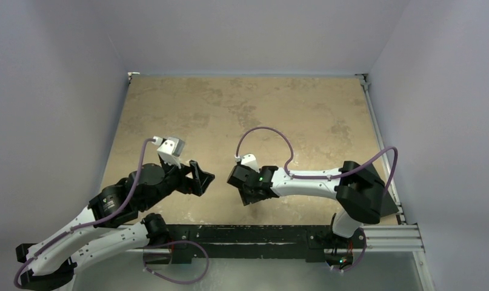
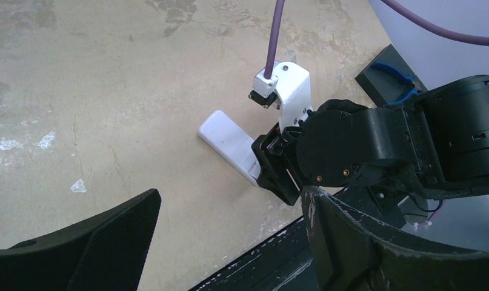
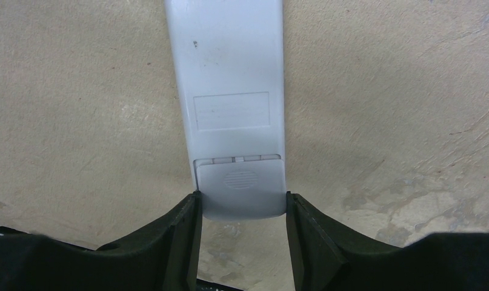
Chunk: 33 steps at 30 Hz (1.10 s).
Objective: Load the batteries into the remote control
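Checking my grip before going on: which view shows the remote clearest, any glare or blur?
Right wrist view: remote control sharp, evenly lit, cover seam readable, soft shadow on its right; left wrist view: its white back washed out; top view: hidden beneath the right gripper.

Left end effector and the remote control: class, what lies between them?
Only bare tabletop separates the open left end effector from the remote control, as the left wrist view shows.

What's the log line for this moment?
right gripper: shut on remote control, back up | battery cover: on | left gripper: open, empty
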Tool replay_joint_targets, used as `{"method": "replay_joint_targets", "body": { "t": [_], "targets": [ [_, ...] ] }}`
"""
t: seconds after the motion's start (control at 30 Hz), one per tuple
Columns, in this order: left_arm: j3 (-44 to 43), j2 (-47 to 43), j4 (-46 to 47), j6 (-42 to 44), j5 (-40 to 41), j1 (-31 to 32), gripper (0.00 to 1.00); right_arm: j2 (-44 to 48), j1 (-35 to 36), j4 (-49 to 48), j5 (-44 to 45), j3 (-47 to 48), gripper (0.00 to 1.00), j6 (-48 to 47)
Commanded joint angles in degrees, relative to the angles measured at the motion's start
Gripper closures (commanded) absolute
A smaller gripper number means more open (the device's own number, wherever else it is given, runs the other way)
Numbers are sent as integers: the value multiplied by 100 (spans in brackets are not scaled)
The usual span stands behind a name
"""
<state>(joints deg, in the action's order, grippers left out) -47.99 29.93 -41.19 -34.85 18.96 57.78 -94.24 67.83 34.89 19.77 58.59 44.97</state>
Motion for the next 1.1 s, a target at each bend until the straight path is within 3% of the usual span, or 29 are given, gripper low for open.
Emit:
{"method": "replay_joint_targets", "body": {
  "t": [0.0, 1.07],
  "targets": [
    [-10, -57, 89, -31, 108, 37, 13, -40, -27, 53, 10, 271, 58, -3],
    [-9, -135, 91, -40, 108, 71, 13, -183, -238, 173, -375, 371, 59, 17]
  ]
}}
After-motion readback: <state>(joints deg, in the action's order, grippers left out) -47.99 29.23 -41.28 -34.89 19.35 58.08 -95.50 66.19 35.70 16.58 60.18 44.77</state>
